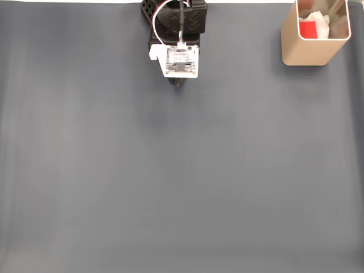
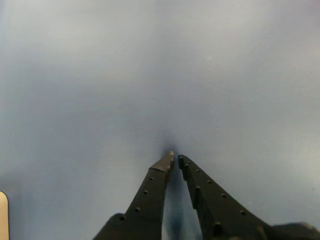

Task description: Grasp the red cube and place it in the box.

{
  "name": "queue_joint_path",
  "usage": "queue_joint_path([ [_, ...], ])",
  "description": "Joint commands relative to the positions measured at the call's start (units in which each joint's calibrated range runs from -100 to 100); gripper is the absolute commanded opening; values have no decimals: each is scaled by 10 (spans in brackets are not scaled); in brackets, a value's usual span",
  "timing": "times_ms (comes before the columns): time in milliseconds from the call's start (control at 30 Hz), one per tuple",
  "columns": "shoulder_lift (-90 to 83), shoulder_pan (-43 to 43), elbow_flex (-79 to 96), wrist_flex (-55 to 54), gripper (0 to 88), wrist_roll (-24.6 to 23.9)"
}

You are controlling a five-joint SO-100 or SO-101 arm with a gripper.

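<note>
Closed almost to touching, my claw [image 2: 175, 159] holds nothing: in the wrist view the two black fingers [image 2: 152, 192] rise from six o'clock and meet at their tips near the middle, with only a thin dark slit between them and bare mat beyond.

After that, from largest to smallest. I see the grey mat [image 1: 170, 182] spread across nearly the whole fixed view, plain and smooth, with a pale strip along its twelve o'clock edge. My arm [image 1: 177, 34] sits folded at twelve o'clock in that view, black, with a white board on top and white and red wires looping over it; its dark tip [image 1: 180, 84] points down toward the mat just below the board.

I find the box [image 1: 313, 34] toward one o'clock in the fixed view, well apart from my arm, standing upright on the mat, tan with rounded corners. A sliver of tan [image 2: 3, 215] also shows at eight o'clock in the wrist view.

Inside the box lies the red cube [image 1: 307, 28], against the wall nearer my arm, just beside some crumpled white material [image 1: 322, 21].
</note>
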Motion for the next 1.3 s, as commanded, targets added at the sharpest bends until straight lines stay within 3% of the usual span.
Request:
queue_joint_path([
  [0, 1, 4, 8, 14, 8, 8],
  [1267, 1, -31, 8, 17, 9, 21],
])
